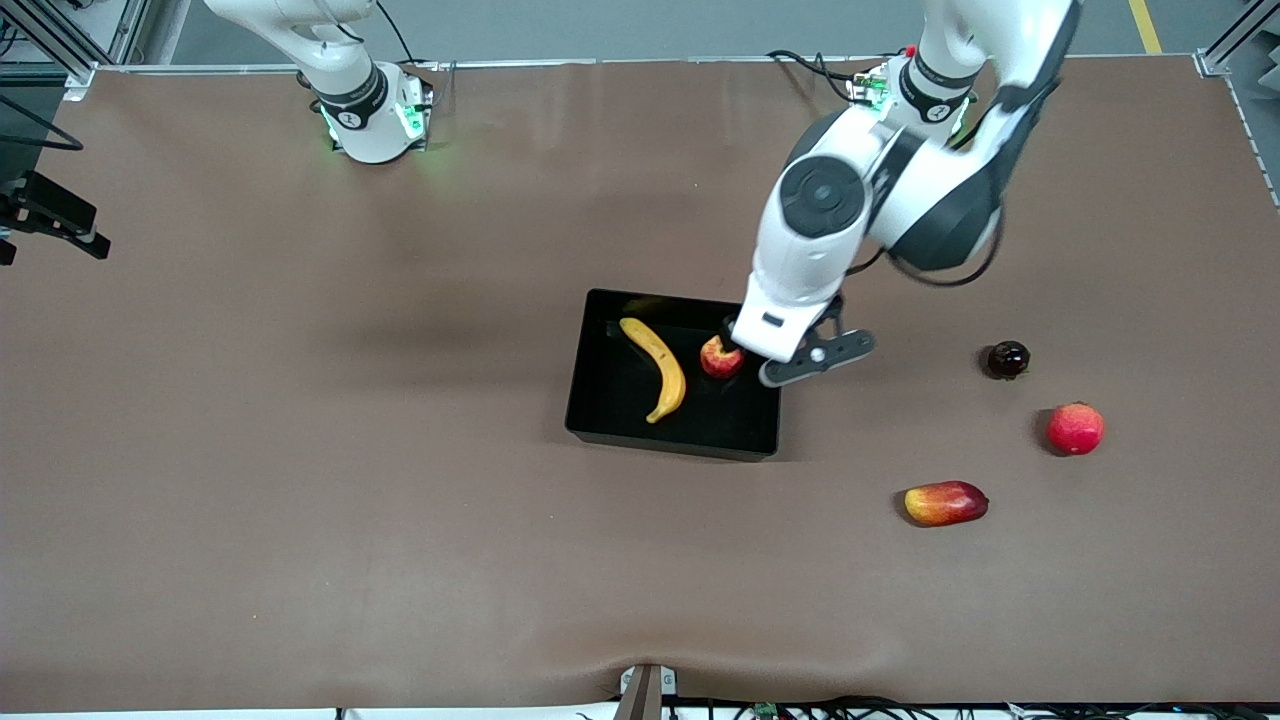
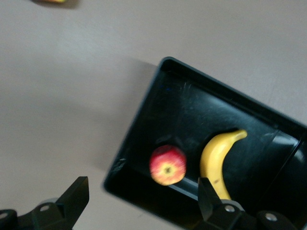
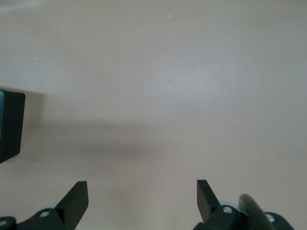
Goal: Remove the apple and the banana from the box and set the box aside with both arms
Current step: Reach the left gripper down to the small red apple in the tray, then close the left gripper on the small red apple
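Brown matte counter (image 1: 300, 450), broad bare stretches around a shallow glossy black tray (image 1: 600, 400) with low walls near its middle. In the tray: long curved yellow banana (image 1: 657, 368) and beside it, apart, a small round red apple (image 1: 720, 358) with yellow streaks. Left claw (image 2: 141, 203) hangs over the tray's edge toward the left arm's end, fingers spread, empty. Right claw (image 3: 141, 201) waits over bare counter, fingers spread. Oblong red-yellow fruit (image 1: 945, 503), pinkish round fruit (image 1: 1075, 428) and a dark glossy ball (image 1: 1008, 359) lie well apart toward the left arm's end.

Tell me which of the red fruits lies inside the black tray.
The small red apple, beside the banana in the tray. The oblong red-and-yellow fruit and the larger round red fruit lie on the bare table.
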Tool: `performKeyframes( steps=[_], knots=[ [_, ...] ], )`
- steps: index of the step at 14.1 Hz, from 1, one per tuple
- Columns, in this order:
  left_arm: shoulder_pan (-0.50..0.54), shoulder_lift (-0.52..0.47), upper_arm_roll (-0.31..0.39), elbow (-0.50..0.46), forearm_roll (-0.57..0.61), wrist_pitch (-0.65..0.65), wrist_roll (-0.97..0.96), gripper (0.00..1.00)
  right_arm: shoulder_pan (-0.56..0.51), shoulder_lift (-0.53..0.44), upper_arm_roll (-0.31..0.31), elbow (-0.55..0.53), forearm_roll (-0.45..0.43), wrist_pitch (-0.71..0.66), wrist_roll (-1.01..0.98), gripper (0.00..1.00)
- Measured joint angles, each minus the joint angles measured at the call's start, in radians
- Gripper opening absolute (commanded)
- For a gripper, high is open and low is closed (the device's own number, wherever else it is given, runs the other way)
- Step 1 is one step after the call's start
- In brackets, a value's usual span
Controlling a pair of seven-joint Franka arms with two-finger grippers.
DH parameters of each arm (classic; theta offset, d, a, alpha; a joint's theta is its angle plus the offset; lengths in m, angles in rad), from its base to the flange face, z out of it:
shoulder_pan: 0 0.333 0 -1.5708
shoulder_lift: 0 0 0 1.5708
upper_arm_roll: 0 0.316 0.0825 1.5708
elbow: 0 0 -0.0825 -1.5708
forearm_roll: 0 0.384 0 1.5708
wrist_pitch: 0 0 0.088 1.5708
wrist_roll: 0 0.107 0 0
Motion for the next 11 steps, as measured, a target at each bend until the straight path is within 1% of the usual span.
performKeyframes(
  steps=[2, 5, 8, 11],
  knots=[
    [-0.016, 0.061, 0.000, -0.020, 0.002, 0.093, -0.115, 1.00, 0.000, 0.000, -0.002, 0.000, 0.000, 0.003, 0.000, 1.00],
    [-0.051, 0.134, -0.001, -0.027, 0.003, 0.123, -0.183, 1.00, -0.004, 0.000, -0.007, 0.000, 0.000, 0.003, 0.000, 1.00],
    [-0.058, 0.160, 0.001, -0.063, 0.003, 0.135, -0.192, 1.00, -0.005, 0.003, -0.008, 0.000, 0.000, 0.003, 0.000, 1.00],
    [-0.056, 0.167, 0.004, -0.133, 0.003, 0.248, -0.214, 1.00, -0.005, 0.006, -0.008, 0.000, 0.000, 0.003, 0.000, 1.00]
  ],
)
